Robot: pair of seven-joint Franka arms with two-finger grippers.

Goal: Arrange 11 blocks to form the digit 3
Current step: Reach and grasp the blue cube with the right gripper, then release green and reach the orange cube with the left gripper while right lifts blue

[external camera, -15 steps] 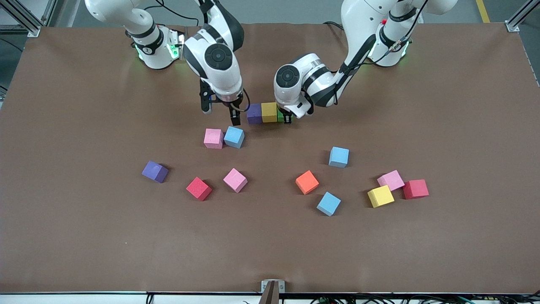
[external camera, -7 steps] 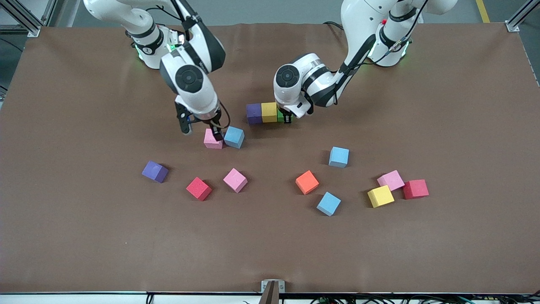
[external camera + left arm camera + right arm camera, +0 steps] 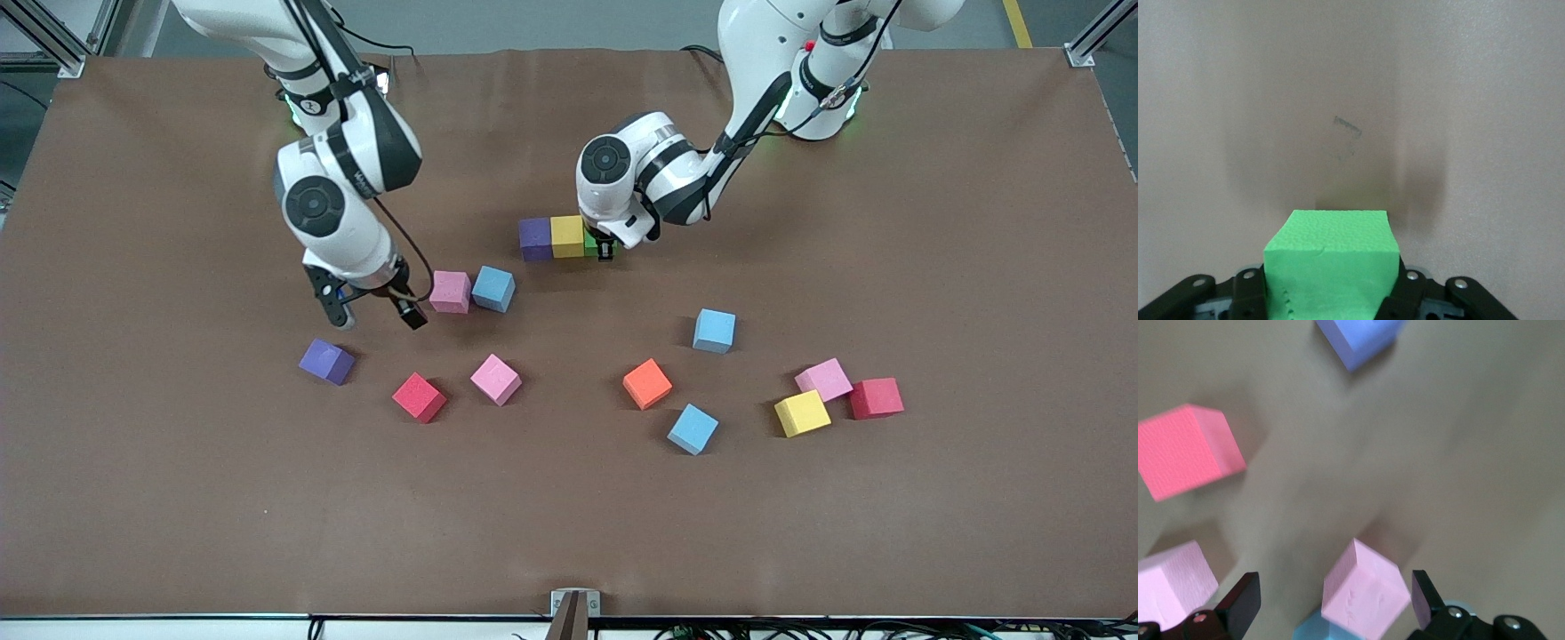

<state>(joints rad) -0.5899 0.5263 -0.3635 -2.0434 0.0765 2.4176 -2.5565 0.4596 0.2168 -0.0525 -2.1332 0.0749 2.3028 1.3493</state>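
Note:
My left gripper (image 3: 602, 250) is shut on the green block (image 3: 1331, 263), low at the table. That green block (image 3: 591, 246) ends a row with a yellow block (image 3: 567, 236) and a purple block (image 3: 535, 238). My right gripper (image 3: 373, 313) hangs open just beside a pink block (image 3: 451, 292) that touches a light blue block (image 3: 493, 288). In the right wrist view this pink block (image 3: 1365, 590) shows between the open fingers (image 3: 1241, 600), held by neither. Loose blocks lie nearer the camera: purple (image 3: 326, 361), pink (image 3: 495, 379), orange (image 3: 646, 383), light blue (image 3: 714, 330), light blue (image 3: 693, 428), pink (image 3: 823, 379), yellow (image 3: 802, 412).
Two red cubes lie among the loose blocks, one (image 3: 419, 396) between the purple and pink ones, the other (image 3: 876, 397) touching the pink block toward the left arm's end. The brown table (image 3: 569, 533) runs bare along its front edge.
My right gripper has swung away from the purple-yellow row, toward the right arm's end, passing the pink and light blue pair. The left gripper has stayed still on the green block.

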